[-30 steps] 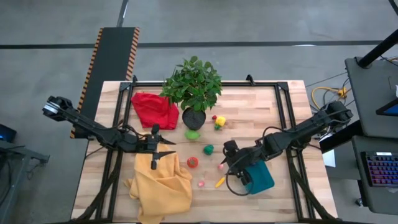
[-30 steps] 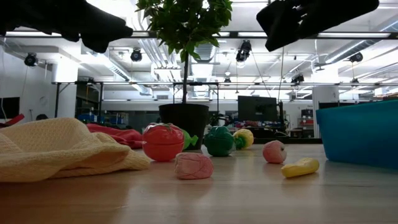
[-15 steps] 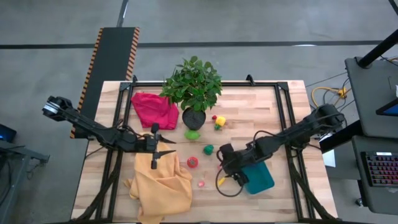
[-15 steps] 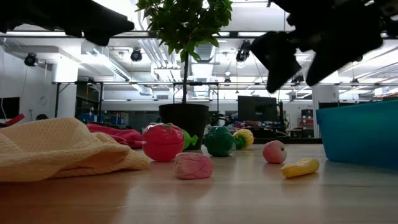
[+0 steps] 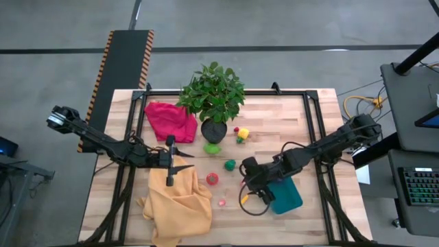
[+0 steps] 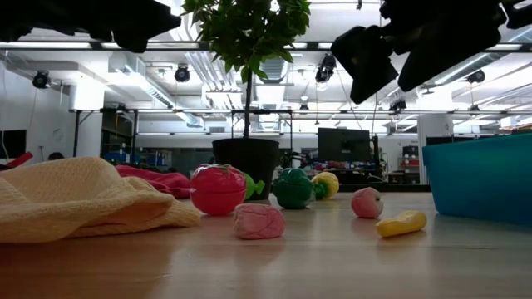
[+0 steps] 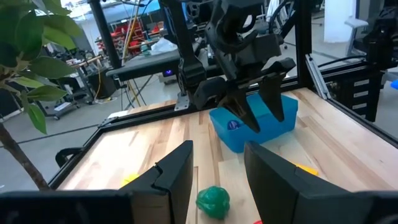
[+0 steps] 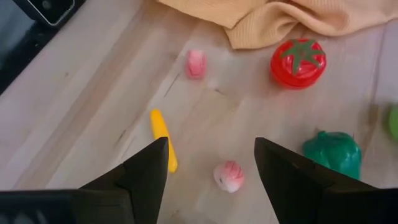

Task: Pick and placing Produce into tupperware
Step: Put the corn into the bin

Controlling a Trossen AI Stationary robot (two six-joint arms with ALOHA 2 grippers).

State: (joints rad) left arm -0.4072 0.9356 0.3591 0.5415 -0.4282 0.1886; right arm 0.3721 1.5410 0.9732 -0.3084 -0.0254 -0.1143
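Right now I have the right end effector (image 5: 245,184) hanging above the surface (image 5: 288,116), its fingers (image 8: 143,177) spread apart and empty, just off the teal tupperware (image 5: 286,195) on the side facing the produce. In the right wrist view a small pink fruit (image 8: 228,176) lies on the wood between those fingers, with a yellow piece (image 8: 163,139) just beside it. Taking the tupperware as my landmark: it sits on the surface near the right front corner, upright, and I see a small blue mark (image 7: 233,124) on its wall in the left wrist view but cannot read it. I find no other legible writing.

The rest of the produce lies loose on the wood, apart from the tupperware: a red tomato (image 5: 212,178) and a green piece (image 5: 230,165) farther off toward the middle, a second pink piece (image 5: 222,202) near the front, and a yellow-and-red piece (image 5: 241,134) and a light green one (image 5: 212,148) well apart, by the potted plant (image 5: 213,96).

My left end effector (image 5: 180,165) waits well apart from the tupperware, over the edge of the yellow cloth (image 5: 177,202), its fingers (image 7: 173,177) partly apart and holding nothing. A red cloth (image 5: 169,120) lies farthest back, beside the plant.
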